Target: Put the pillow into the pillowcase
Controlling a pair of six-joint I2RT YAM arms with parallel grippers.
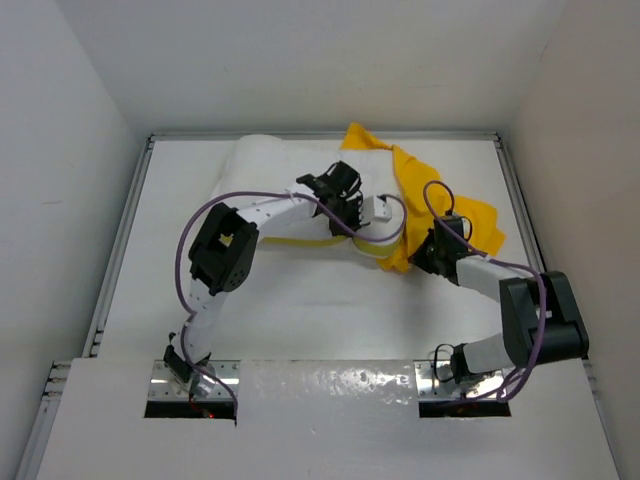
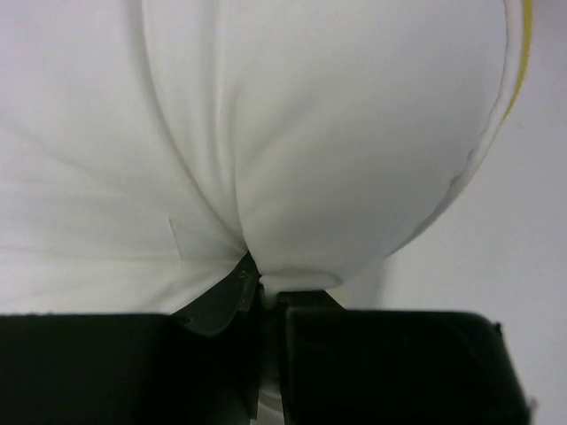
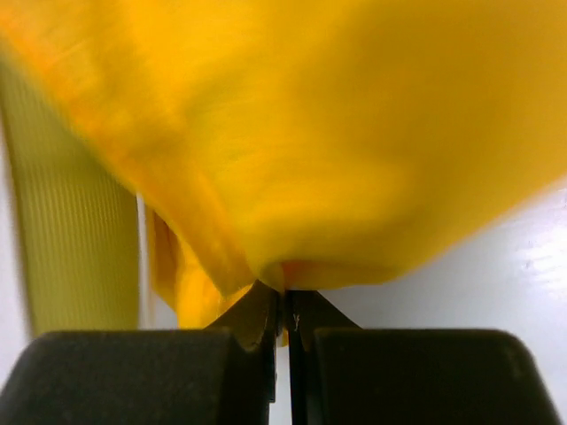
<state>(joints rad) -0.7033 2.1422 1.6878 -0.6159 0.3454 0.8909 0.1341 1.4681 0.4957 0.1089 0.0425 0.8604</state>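
Observation:
The white puffy pillow [image 1: 262, 172] lies at the back of the table, its right end lying on the yellow pillowcase [image 1: 472, 216], which is bunched up to its right. My left gripper [image 1: 347, 198] reaches over the pillow's right part. In the left wrist view, that gripper [image 2: 268, 285] is shut on a pinch of the pillow [image 2: 337, 150], and a yellow edge band [image 2: 526, 40] shows at the top right. My right gripper [image 1: 428, 252] sits at the pillowcase's near edge. The right wrist view shows it [image 3: 285, 299] shut on a fold of the pillowcase [image 3: 337, 150].
The white table [image 1: 300, 310] has metal rails along its left [image 1: 122, 250] and right [image 1: 515, 210] sides, with white walls all round. Both arm bases sit in a raised ledge [image 1: 320, 385] at the near edge. Purple cables loop over both arms.

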